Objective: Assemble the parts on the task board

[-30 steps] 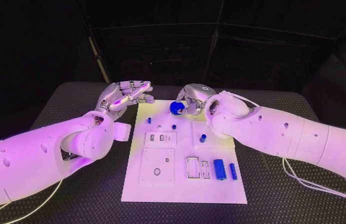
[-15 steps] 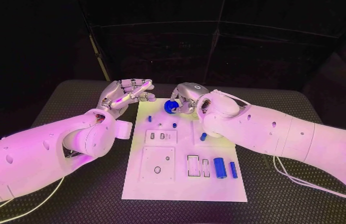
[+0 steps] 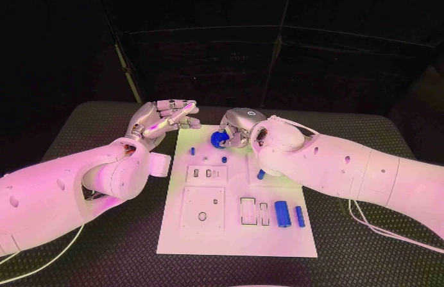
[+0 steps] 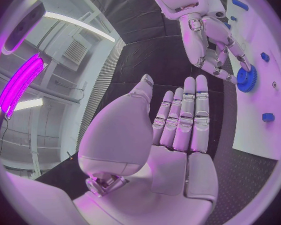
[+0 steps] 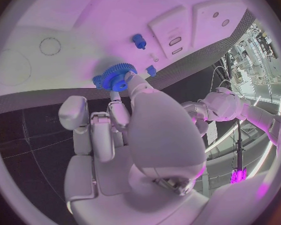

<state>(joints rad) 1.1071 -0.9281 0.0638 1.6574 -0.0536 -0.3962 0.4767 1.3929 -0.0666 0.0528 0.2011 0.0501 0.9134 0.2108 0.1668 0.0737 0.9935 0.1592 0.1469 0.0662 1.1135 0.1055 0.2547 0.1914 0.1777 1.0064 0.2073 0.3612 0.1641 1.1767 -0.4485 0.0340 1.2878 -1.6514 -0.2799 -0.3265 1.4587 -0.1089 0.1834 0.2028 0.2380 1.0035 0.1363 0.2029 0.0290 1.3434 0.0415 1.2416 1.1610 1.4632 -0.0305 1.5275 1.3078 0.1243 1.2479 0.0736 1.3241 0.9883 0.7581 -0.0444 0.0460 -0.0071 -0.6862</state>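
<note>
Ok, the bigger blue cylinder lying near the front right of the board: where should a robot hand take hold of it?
Probably across the middle of the blue cylinder, pinching its long curved sides from above. It lies flat on the task board, lengthwise front to back, with a slimmer blue pin close on its right, so fingers have little room there.

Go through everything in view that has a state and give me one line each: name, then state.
Right hand: holds the blue gear in its fingers, over the far end of the task board.
Blue gear: held, off the board.
Left hand: holds nothing, fingers straight and together, beside the board's far left corner.
Two blue cylinders: lying flat, side by side, on the board's near right.
</note>
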